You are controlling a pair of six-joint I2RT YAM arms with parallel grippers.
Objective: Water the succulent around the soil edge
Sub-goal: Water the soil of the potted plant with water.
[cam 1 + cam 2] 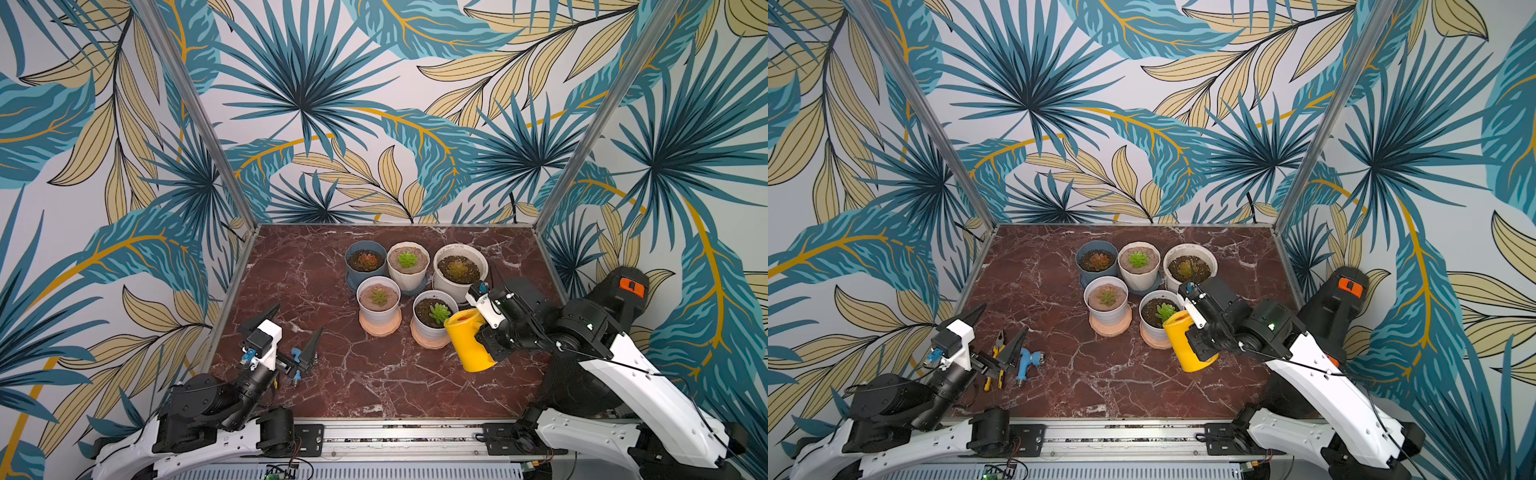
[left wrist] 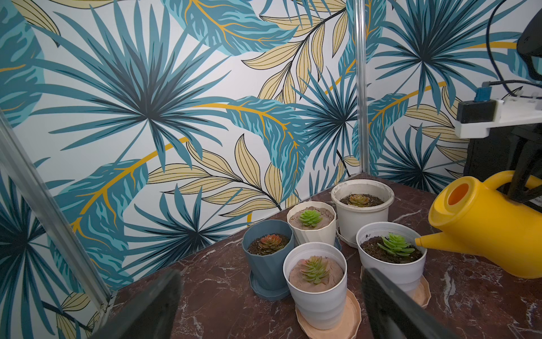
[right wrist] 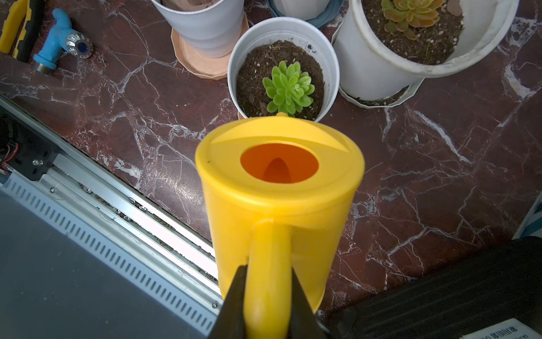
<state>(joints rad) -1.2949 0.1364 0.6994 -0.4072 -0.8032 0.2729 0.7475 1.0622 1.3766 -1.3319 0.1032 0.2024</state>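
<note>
In both top views, five potted plants are counted on the marble table (image 1: 353, 374), and one yellow watering can (image 1: 467, 340) is tilted beside the front right white pot (image 1: 430, 328). The left gripper (image 1: 297, 322) is held wide open and empty.

In the left wrist view, the spout (image 2: 434, 242) is seen at the pot's rim, near the bright green succulent (image 2: 394, 245).

In the right wrist view, the can's handle (image 3: 269, 249) is clamped by the right gripper (image 3: 268, 273).
</note>
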